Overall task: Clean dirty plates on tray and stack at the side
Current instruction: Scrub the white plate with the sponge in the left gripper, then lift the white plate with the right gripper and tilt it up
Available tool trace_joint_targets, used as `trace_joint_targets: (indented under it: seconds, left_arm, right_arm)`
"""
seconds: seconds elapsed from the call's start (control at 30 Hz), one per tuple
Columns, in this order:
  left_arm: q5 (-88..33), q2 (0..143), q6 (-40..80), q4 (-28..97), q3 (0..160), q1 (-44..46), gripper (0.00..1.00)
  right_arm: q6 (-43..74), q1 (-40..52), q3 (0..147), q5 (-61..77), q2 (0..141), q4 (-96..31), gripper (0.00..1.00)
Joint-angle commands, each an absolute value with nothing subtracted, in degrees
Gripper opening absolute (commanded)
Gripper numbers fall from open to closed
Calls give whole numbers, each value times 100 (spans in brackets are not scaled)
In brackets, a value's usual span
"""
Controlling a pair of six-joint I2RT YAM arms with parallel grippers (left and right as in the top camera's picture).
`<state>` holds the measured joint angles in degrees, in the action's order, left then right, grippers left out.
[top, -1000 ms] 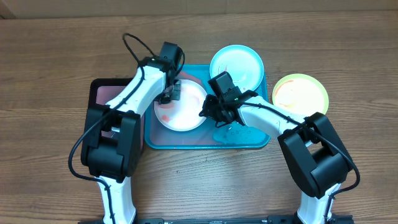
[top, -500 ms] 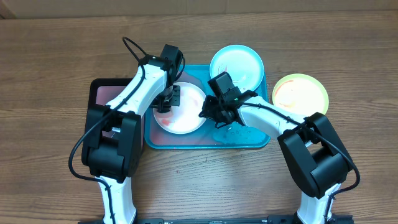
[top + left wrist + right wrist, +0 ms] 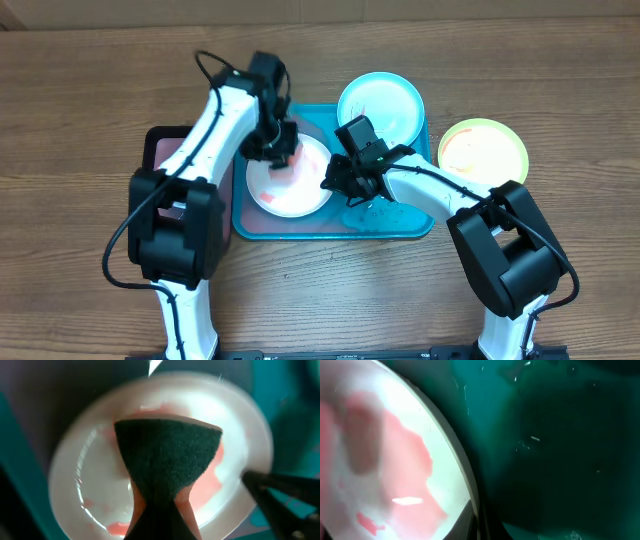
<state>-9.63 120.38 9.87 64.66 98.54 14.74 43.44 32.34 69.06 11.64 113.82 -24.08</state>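
Observation:
The white-rimmed plate (image 3: 292, 188) with red smears lies in the teal tray (image 3: 330, 228). My left gripper (image 3: 279, 147) is shut on a dark green sponge (image 3: 167, 452) and holds it just above the plate's back part (image 3: 85, 490). My right gripper (image 3: 333, 181) is shut on the plate's right rim (image 3: 462, 467), seen over the wet tray base (image 3: 560, 435). The light blue plate (image 3: 380, 104) rests on the tray's back right corner. The yellow-green plate (image 3: 483, 150) lies on the table to the right of the tray.
A smaller black tray (image 3: 163, 158) lies against the teal tray's left side, under my left arm. Wet patches sit on the teal tray base near my right gripper. Bare wooden table (image 3: 80, 120) surrounds the trays.
My left gripper has slid the sponge over the white plate, then lifted it a little. The right gripper and the other plates have not moved.

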Motion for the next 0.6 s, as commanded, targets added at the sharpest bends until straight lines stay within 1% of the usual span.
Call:
trace_joint_targets:
  seconds: [0.0, 0.3, 0.57]
  left_arm:
    - [-1146, 12075, 843, 6521, 10259, 1339, 4]
    - [-1125, 12075, 860, 6510, 10256, 1339, 4]
    - [-681, 12075, 943, 6512, 10256, 1334, 4]
  right_arm:
    - [4303, 3238, 6930, 1214, 11478, -2602, 4]
    - [3844, 3238, 7161, 1315, 11367, -3153, 4]
    - [3404, 3238, 7177, 1291, 10807, -3693, 4]
